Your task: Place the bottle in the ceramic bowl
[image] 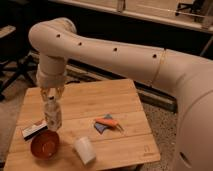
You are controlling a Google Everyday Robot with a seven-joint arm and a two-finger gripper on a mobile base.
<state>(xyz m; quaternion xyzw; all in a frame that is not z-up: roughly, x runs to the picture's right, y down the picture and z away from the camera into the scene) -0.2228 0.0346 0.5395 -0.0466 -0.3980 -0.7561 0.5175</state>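
Gripper (52,98) grasps the bottle (53,118) by its cap; the bottle hangs upright, well above the far rim of the ceramic bowl (34,148).

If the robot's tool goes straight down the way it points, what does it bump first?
The tool points down, gripping the bottle. Straight down, the bottle's bottom would probably meet the ceramic bowl at its far rim first; depth is unclear, so maybe the table just behind it.
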